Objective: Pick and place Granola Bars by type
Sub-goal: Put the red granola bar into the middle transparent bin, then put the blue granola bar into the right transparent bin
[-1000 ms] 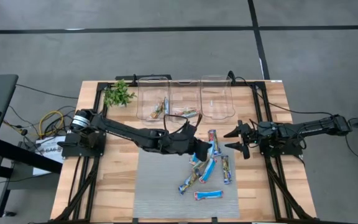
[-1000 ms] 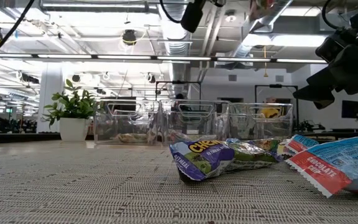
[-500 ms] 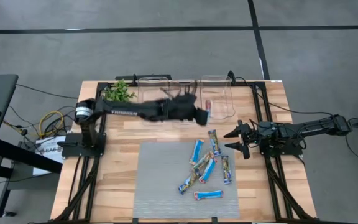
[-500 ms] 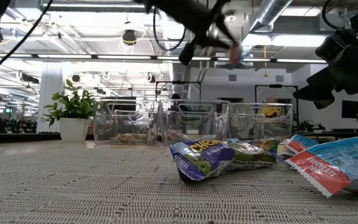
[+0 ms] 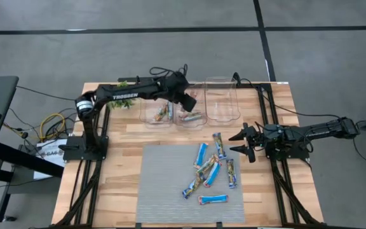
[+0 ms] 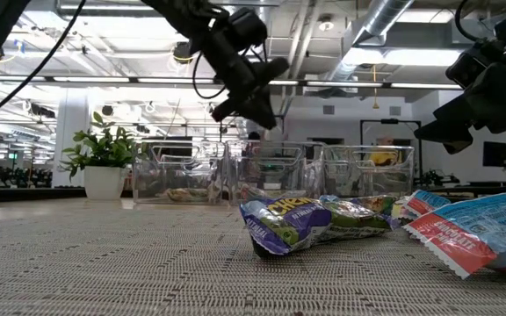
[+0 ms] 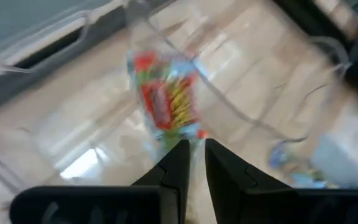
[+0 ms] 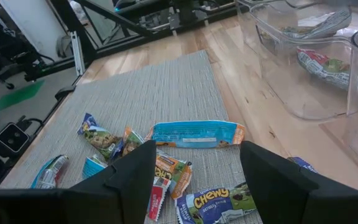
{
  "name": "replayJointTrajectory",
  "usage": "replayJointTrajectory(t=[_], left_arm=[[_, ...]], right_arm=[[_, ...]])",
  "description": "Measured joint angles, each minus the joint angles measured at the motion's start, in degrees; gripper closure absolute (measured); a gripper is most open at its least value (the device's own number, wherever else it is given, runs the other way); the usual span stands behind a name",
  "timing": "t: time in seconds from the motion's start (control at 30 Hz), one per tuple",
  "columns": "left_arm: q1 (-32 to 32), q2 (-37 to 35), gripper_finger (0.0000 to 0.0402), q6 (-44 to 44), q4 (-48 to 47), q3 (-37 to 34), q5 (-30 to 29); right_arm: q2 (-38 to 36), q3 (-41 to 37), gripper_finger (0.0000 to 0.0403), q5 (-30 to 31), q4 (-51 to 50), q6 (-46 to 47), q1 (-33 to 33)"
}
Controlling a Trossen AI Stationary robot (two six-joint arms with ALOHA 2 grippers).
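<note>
Three clear bins stand in a row; the left and middle hold multicoloured Granola Bars. Left gripper, fingers nearly closed, hovers over the middle bin; right gripper waits open

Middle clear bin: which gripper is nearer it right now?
Left. The left gripper hangs over the middle clear bin; the right gripper waits by the mat's right edge.

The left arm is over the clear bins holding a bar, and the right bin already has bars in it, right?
Not quite. In the high view the right bin is bare; bars lie in the left bin and middle bin. The left gripper does hold a bar over them.
</note>
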Motion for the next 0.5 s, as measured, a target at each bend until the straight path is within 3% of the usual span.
replayJointTrajectory(t=[0.23, 0.5], left_arm=[[0.83, 0.0, 0.0358, 9.01, -3.28, 0.0, 1.05], [0.66, 0.0, 0.0358, 8.66, -2.8, 0.0, 6.3]], right_arm=[[0.0, -0.02, 0.0178, 0.0, 0.0, 0.0, 0.0], [0.0, 0.0, 0.0178, -0.02, 0.0, 0.02, 0.0]])
